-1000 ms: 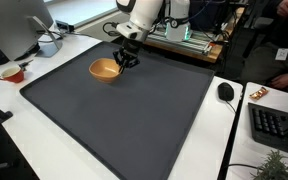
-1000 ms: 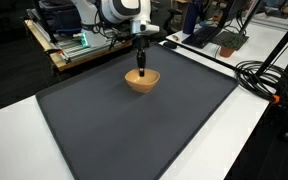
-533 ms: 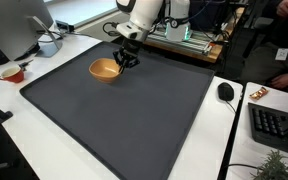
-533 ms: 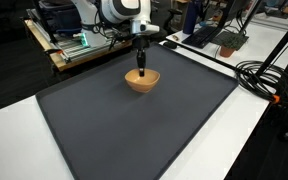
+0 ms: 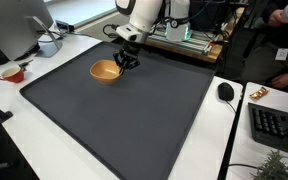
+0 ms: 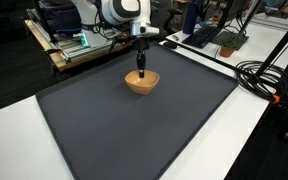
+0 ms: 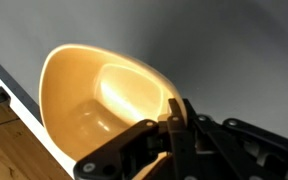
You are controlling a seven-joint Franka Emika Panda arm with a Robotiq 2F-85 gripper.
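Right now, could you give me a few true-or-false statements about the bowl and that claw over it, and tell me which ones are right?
1. The bowl is just above the dark mat. True.
2. The bowl holds food. False: the wrist view shows it empty.
3. The gripper is closed on the bowl's rim. True.
4. The bowl is blue. False: it is orange-tan.
5. The computer mouse lies on the mat. False: it lies on the white table beside the mat.
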